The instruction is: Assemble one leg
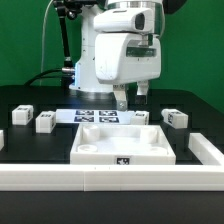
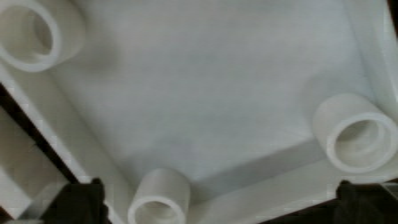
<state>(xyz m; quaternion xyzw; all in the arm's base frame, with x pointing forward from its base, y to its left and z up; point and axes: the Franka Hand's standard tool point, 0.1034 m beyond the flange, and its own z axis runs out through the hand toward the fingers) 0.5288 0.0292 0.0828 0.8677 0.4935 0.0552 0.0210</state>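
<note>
Small white legs with marker tags lie on the black table in the exterior view: two at the left (image 1: 20,115) (image 1: 45,122) and one at the right (image 1: 175,118). Another tagged block (image 1: 142,117) sits just behind the tabletop's far rim. The large white square tabletop (image 1: 100,150) lies in the middle, rim up. My gripper (image 1: 131,99) hangs open and empty over its far edge. The wrist view looks down into the tabletop (image 2: 214,90), with round corner sockets (image 2: 365,140) (image 2: 160,195). The dark fingertips (image 2: 71,200) stand wide apart around my gripper (image 2: 217,208). No leg shows there.
The marker board (image 1: 95,116) lies behind the tabletop. White rails border the table at the front (image 1: 110,180), at the exterior view's right (image 1: 207,150) and left (image 1: 2,140).
</note>
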